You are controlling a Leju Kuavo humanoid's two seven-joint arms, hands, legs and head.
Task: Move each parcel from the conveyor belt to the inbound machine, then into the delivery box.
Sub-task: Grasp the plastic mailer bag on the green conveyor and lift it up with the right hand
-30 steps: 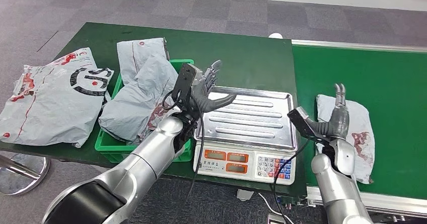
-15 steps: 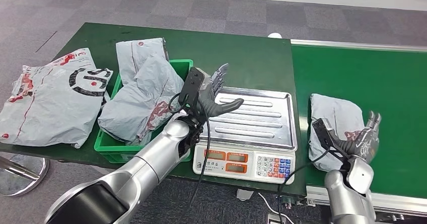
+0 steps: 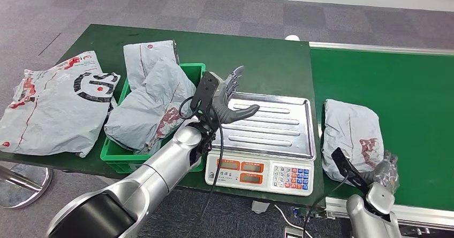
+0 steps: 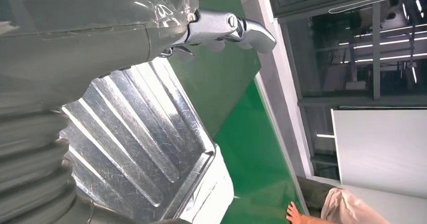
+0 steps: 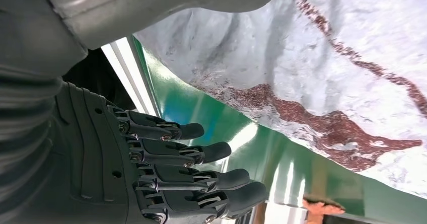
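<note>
A grey parcel with red print lies on the green conveyor belt, close to its end beside the scale; the right wrist view shows the parcel from close by. My right hand is low at the belt's near edge, just right of the parcel's near corner, with fingers straight and holding nothing. The inbound machine is a scale with a bare steel tray. My left hand hovers open over the tray's left edge. The delivery box is a green crate with grey parcels piled in it.
A large white bag with black and red print lies on the dark green table, left of the crate. The scale's display and keypad face the table's near edge. A steel rail borders the belt's far side.
My right hand has come down from above the parcel and dropped back to the belt's near edge. The parcel has shifted left toward the scale. My left hand edged slightly over the tray.
</note>
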